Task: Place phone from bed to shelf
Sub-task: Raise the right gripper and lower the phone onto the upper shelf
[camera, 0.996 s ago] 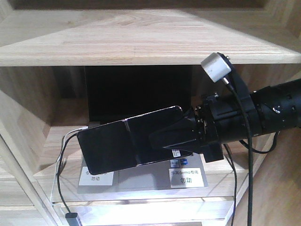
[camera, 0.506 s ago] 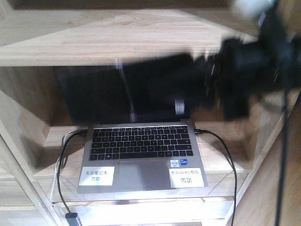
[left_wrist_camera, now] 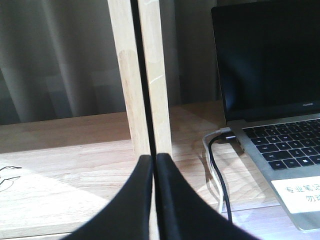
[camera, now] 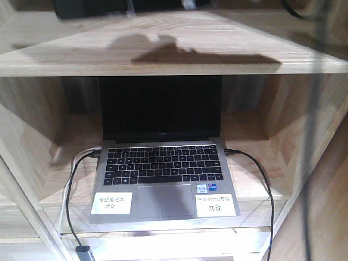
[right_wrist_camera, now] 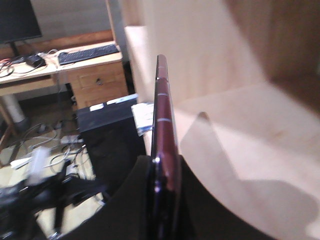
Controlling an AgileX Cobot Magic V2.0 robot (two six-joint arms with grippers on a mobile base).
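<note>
The phone is seen edge-on in the right wrist view, slim and dark with a pinkish edge. My right gripper is shut on its lower part, and the light-wood shelf board lies just to its right. In the front view the phone is a dark strip cut off by the top edge, above the shelf's upper board, where it throws a shadow. My left gripper is shut with nothing in it, low in front of a shelf upright. The bed is out of view.
An open grey laptop with cables at both sides stands in the lower compartment, also visible as the laptop in the left wrist view. A desk with a keyboard and floor cables lie beyond the phone's left side.
My right gripper has lifted the phone from in front of the laptop up to the level of the upper board, nearly out of the front view. The laptop now shows fully.
</note>
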